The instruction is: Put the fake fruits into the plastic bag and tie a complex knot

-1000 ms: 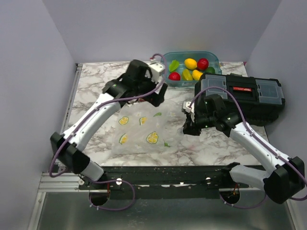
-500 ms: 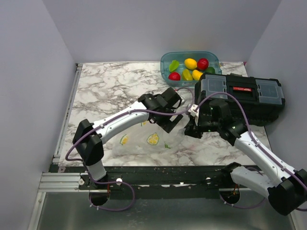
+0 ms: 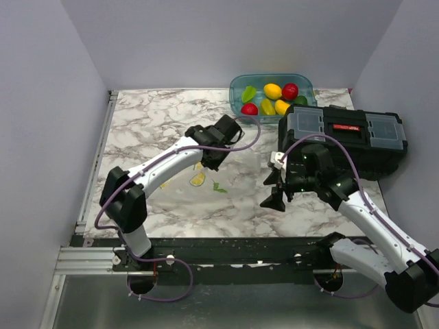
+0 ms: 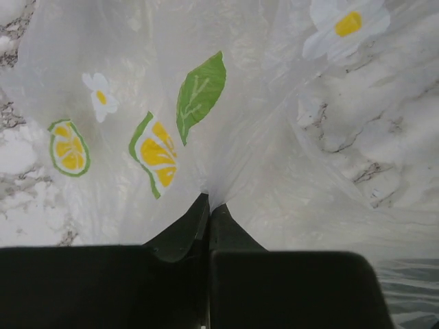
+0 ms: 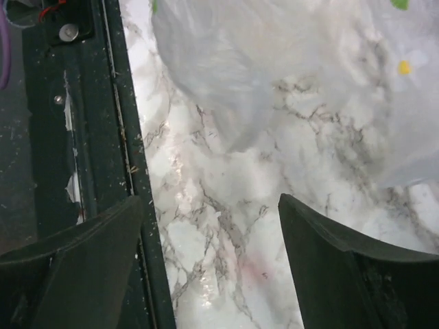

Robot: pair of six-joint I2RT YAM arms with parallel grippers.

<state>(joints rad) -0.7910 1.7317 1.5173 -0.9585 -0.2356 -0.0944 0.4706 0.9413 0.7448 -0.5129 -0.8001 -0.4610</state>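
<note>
We see the left gripper point(image 3: 207, 162) reaching across to the middle of the table point(image 3: 147, 123), its jaws closed flat on a fold of the plastic bag point(image 3: 209, 182). In the left wrist view the gripper point(image 4: 209, 205) pinches the clear film to a point, and the bag point(image 4: 240, 103) fans away from that pinch. The creases radiate outward, so the film's lines all run lengthwise away from the jaws. A lemon-slice print and a green leaf sit just beyond the pinch, the leaf pointing away from the jaws.

From above, the bag's outline is too faint for us to fix its long axis. Its prints lie just in front of the left gripper, between the two arms.

The right gripper point(image 3: 275, 200) hangs near the table's front edge with its jaws spread wide and nothing between them. In its wrist view the gripper point(image 5: 211, 205) frames bare marble, and the bag point(image 5: 226, 68) lies ahead of the fingertips, apart from them.

The fake fruits point(image 3: 273, 90) sit in the teal tub point(image 3: 235, 96) at the far edge, well apart from the bag. A black case point(image 3: 357, 137) lies just beside the tub.
</note>
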